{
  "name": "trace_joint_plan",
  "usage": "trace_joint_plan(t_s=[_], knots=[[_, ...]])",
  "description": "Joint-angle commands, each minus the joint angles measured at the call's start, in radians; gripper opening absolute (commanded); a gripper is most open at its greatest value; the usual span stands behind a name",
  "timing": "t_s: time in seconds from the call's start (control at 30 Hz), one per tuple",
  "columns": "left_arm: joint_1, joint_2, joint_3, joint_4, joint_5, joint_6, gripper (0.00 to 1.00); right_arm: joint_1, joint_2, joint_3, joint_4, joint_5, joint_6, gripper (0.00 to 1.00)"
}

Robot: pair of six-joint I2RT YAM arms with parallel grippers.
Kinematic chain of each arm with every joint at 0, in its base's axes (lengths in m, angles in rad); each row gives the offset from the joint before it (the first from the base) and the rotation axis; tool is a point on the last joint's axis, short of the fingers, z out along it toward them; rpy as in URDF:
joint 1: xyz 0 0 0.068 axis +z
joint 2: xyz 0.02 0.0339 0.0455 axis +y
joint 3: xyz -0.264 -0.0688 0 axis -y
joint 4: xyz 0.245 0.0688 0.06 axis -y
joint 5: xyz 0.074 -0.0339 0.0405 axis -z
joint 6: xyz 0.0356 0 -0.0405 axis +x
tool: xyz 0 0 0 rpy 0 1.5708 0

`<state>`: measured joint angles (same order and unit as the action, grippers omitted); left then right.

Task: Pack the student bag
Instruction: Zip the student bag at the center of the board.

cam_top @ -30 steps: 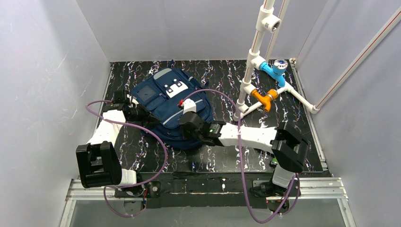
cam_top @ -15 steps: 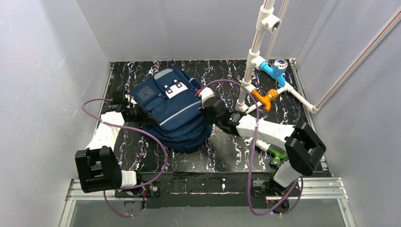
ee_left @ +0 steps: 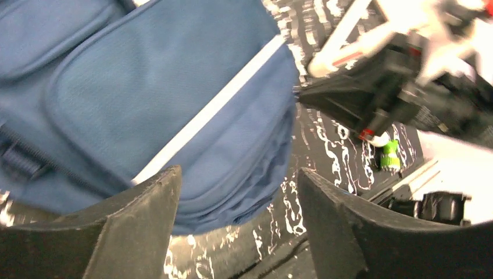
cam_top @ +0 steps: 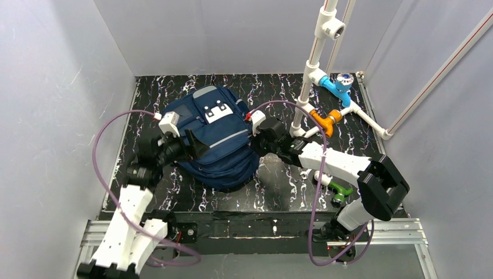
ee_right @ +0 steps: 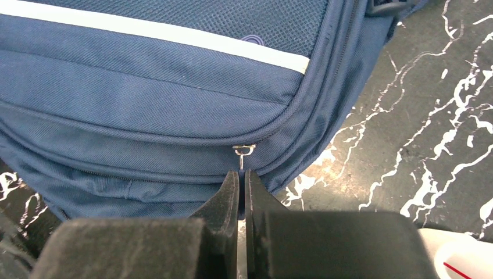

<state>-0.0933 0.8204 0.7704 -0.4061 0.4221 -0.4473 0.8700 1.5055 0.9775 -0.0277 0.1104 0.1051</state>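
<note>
The student bag [cam_top: 212, 136] is a navy backpack with a grey stripe, lying flat on the black marbled table [cam_top: 279, 186]. At the bag's right edge my right gripper [cam_top: 254, 144] is shut. In the right wrist view the right gripper [ee_right: 241, 174] pinches the zipper pull just below the metal slider [ee_right: 244, 151] on the bag [ee_right: 145, 93]. My left gripper [cam_top: 196, 144] hovers over the bag's left front. In the left wrist view the left gripper [ee_left: 238, 171] is open and holds nothing, above the bag [ee_left: 145, 87] and the table.
A white pipe frame [cam_top: 308, 75] with a blue fitting [cam_top: 336, 86] and an orange fitting [cam_top: 325, 121] stands at the back right. A green fitting [cam_top: 339, 189] lies under the right arm. Grey walls close in on three sides.
My left gripper has opened, letting go of the bag's left side, and swung over its front. My right gripper, still shut, moved from the bag's near side round to its right edge.
</note>
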Motion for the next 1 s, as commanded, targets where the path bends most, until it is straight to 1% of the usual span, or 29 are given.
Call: trace_joint_plan(t_s=[0.0, 0.03, 0.07, 0.13, 0.23, 0.3, 0.37, 0.4, 0.47, 0.5, 0.57, 0.63, 0.77, 0.8, 0.9, 0.97], knots=[[-0.166, -0.148, -0.172, 0.266, -0.122, 0.223, 0.79, 0.003, -0.076, -0.005, 0.018, -0.167, 0.016, 0.01], [-0.208, -0.163, -0.207, 0.327, -0.126, 0.281, 0.83, 0.003, -0.084, -0.01, 0.018, -0.181, 0.021, 0.01], [-0.251, -0.166, -0.235, 0.374, -0.139, 0.341, 0.83, 0.003, -0.089, -0.016, 0.018, -0.187, 0.023, 0.01], [-0.345, -0.143, -0.26, 0.434, -0.185, 0.506, 0.79, 0.003, -0.101, -0.03, 0.048, -0.188, 0.023, 0.01], [-0.438, -0.068, -0.202, 0.437, -0.286, 0.664, 0.73, 0.003, -0.113, -0.047, 0.052, -0.183, 0.024, 0.01], [-0.515, 0.005, -0.159, 0.438, -0.299, 0.781, 0.68, 0.003, -0.123, -0.05, 0.052, -0.19, 0.026, 0.01], [-0.59, 0.083, -0.139, 0.442, -0.328, 0.917, 0.68, 0.003, -0.126, -0.054, 0.063, -0.194, 0.032, 0.01], [-0.615, 0.118, -0.134, 0.451, -0.359, 0.953, 0.67, 0.003, -0.124, -0.054, 0.067, -0.195, 0.033, 0.01], [-0.634, 0.17, -0.122, 0.461, -0.35, 0.988, 0.63, 0.003, -0.123, -0.042, 0.06, -0.198, 0.034, 0.01], [-0.638, 0.188, -0.121, 0.473, -0.341, 0.981, 0.61, 0.003, -0.124, -0.039, 0.058, -0.202, 0.034, 0.01], [-0.643, 0.213, -0.126, 0.506, -0.339, 0.972, 0.55, 0.003, -0.13, -0.038, 0.06, -0.202, 0.037, 0.01], [-0.651, 0.234, -0.134, 0.535, -0.368, 0.966, 0.48, 0.003, -0.131, -0.04, 0.061, -0.199, 0.038, 0.01], [-0.655, 0.273, -0.17, 0.575, -0.423, 0.982, 0.44, 0.003, -0.124, -0.037, 0.061, -0.212, 0.036, 0.01], [-0.656, 0.279, -0.179, 0.583, -0.45, 0.99, 0.4, 0.003, -0.121, -0.039, 0.063, -0.209, 0.035, 0.01], [-0.656, 0.274, -0.192, 0.592, -0.525, 1.001, 0.17, 0.003, -0.116, -0.036, 0.049, -0.179, 0.016, 0.01], [-0.656, 0.219, -0.21, 0.587, -0.566, 1.018, 0.06, 0.003, -0.113, -0.034, 0.03, -0.128, -0.008, 0.01]])
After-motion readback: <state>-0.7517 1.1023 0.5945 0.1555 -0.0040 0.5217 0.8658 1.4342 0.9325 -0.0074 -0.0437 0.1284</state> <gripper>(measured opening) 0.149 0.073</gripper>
